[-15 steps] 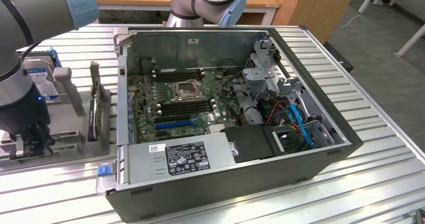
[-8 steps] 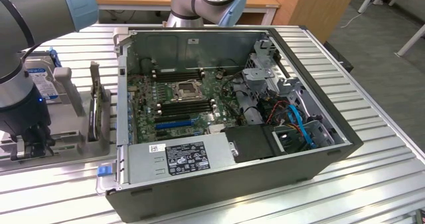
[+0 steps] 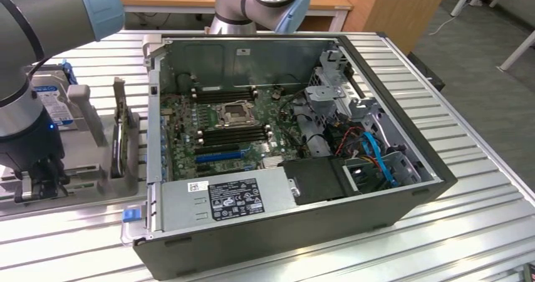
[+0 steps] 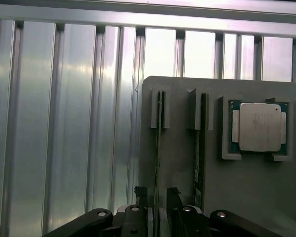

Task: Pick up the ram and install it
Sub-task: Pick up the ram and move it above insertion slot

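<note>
The ram [image 4: 158,148] stands on edge in a slot of the grey holder [image 4: 177,197], and a second stick [image 4: 199,148] stands in the neighbouring slot. In the wrist view the first stick's thin edge runs between the open fingers of my gripper [image 4: 156,193], and nothing is gripped. In the exterior view my gripper [image 3: 40,191] hangs over the holder's near end at the exterior view's left. The dark upright expansion card stands a little to its right. I cannot tell how high the fingers are above the stick.
A square silver processor [image 4: 259,127] lies in its own pocket of the holder. A hard drive [image 3: 50,100] with a blue label stands behind the arm. The open computer case [image 3: 401,207] fills the middle, with the motherboard's memory slots [image 3: 234,135] near the processor socket [image 3: 234,113].
</note>
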You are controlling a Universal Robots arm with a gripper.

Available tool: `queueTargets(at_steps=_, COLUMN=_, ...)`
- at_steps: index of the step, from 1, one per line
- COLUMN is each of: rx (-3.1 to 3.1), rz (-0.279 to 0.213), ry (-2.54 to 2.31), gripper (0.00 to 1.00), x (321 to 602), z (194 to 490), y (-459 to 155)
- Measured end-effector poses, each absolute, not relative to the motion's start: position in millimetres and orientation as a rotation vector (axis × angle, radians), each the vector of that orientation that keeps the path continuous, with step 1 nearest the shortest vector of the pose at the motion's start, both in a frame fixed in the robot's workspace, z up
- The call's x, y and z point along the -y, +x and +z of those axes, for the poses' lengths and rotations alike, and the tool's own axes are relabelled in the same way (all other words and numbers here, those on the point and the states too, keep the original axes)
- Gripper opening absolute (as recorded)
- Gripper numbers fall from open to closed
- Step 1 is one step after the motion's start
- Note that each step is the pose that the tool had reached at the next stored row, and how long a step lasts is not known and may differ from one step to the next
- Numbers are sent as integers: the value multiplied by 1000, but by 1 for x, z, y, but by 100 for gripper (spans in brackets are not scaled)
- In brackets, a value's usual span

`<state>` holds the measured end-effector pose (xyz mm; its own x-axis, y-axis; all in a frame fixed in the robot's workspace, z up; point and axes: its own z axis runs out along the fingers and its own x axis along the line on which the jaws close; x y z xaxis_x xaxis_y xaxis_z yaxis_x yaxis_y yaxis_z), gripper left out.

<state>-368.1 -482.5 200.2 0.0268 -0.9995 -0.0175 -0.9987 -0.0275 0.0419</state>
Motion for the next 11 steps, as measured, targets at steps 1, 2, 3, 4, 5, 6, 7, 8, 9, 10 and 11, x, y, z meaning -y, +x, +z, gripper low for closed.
queueTargets(at_steps=1, rx=2178, rz=-65, ry=2238, gripper=30, x=483, z=200, y=-368)
queueTargets(at_steps=2, rx=2178, rz=-65, ry=2238, gripper=30, x=483, z=200, y=-368)
queueTargets(at_steps=3, rx=2178, rz=-65, ry=2238, gripper=30, x=483, z=200, y=-368)
queueTargets(at_steps=4, rx=2178, rz=-65, ry=2238, gripper=30, x=483, z=200, y=-368)
queueTargets(at_steps=5, rx=2178, rz=-65, ry=2238, gripper=30, x=483, z=200, y=-368)
queueTargets(at_steps=6, rx=2178, rz=-65, ry=2238, gripper=30, x=483, z=200, y=-368)
queueTargets(at_steps=7, rx=2178, rz=-65, ry=2238, gripper=30, x=483, z=200, y=-368)
queueTargets(at_steps=8, rx=2178, rz=-65, ry=2238, gripper=30, x=483, z=200, y=-368)
queueTargets(at_steps=9, rx=2178, rz=-65, ry=2238, gripper=30, x=483, z=200, y=-368)
queueTargets(at_steps=10, rx=2178, rz=-65, ry=2238, gripper=30, x=483, z=200, y=-368)
queueTargets(at_steps=11, rx=2178, rz=-65, ry=2238, gripper=30, x=483, z=200, y=-368)
